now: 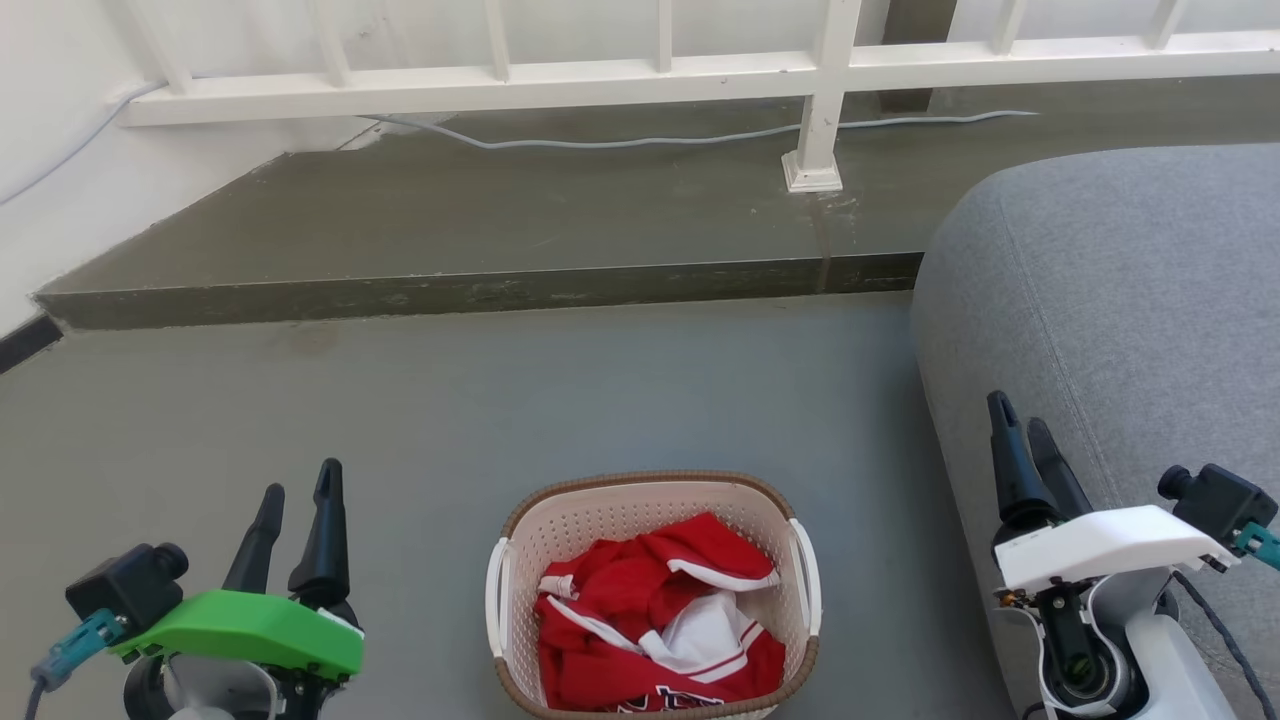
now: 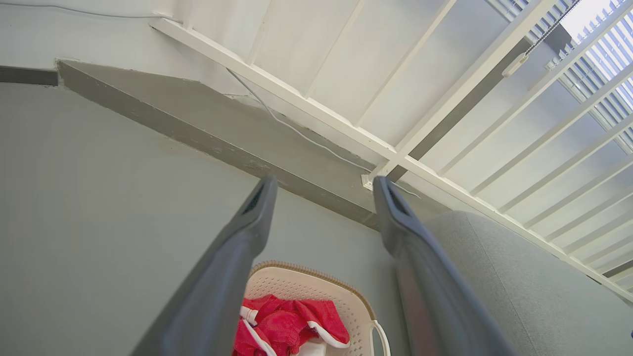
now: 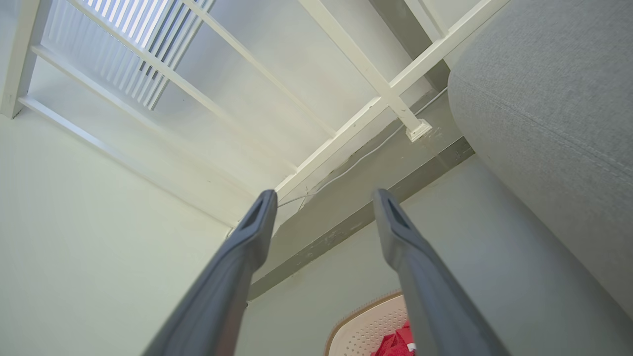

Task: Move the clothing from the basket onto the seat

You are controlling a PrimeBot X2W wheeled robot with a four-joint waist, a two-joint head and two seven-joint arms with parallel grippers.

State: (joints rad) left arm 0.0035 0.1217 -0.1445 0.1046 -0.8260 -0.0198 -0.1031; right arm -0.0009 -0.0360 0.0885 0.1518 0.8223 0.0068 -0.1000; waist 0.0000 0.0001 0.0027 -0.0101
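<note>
Clothing [image 1: 655, 620]: all inside basket [image 1: 640, 500].
Seat [image 1: 1120, 300]: right of basket, no garment yet.
Left gripper [image 1: 300, 478]: left of basket, jaws released.
Right gripper [image 1: 1016, 412]: right of basket, jaws released.
Remaining: entire transfer.

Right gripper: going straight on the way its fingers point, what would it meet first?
Likely the white railing above the step, though depth is unclear; the right gripper is open, and the seat lies beside that line.

The clothing [image 1: 655, 625] lies in the basket [image 1: 640, 500], left of the seat [image 1: 1120, 300].
</note>
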